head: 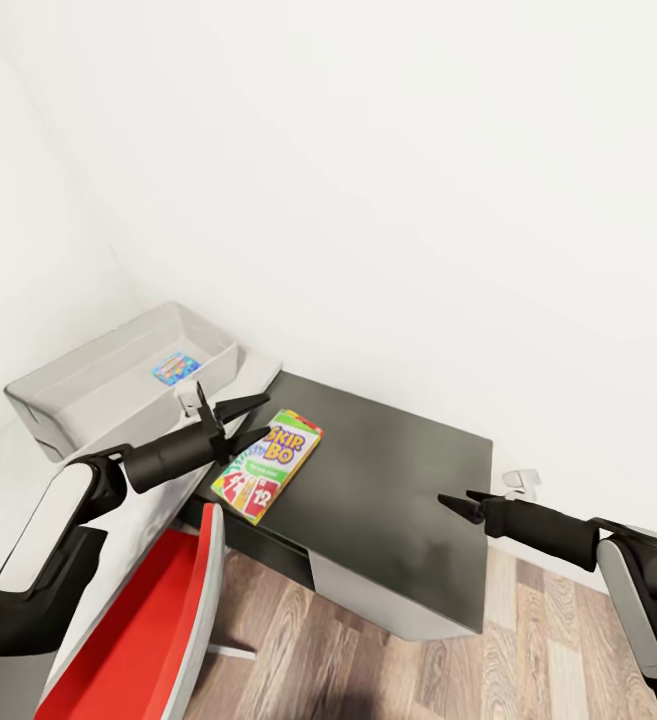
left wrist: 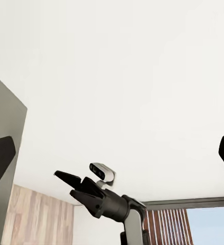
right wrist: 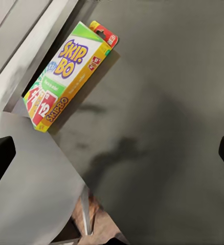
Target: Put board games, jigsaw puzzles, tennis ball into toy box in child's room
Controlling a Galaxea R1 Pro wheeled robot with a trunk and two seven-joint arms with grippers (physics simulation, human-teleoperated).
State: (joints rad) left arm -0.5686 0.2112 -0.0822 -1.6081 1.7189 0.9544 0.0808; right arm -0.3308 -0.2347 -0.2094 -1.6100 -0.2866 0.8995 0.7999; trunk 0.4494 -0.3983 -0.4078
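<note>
The rainbow SKIP-BO board game (head: 268, 465) lies flat on a dark-grey cabinet top (head: 388, 500), near its left edge. My left gripper (head: 264, 416) is open just above the box's far-left corner, with nothing between its fingers. My right gripper (head: 456, 497) hovers open over the right half of the cabinet, well away from the box (right wrist: 68, 71). Up and to the left, the light-grey toy box (head: 78, 385) sits on the pale table (head: 260, 372). A mostly blue board game (head: 176, 368) lies inside it. The left wrist view faces the white wall and catches my right gripper (left wrist: 71, 185).
A red chair with a white back (head: 158, 620) stands close under my left arm, against the cabinet front (right wrist: 35, 173). White walls close the corner behind the table and cabinet. Wood-plank floor (head: 368, 660) lies in front of the cabinet.
</note>
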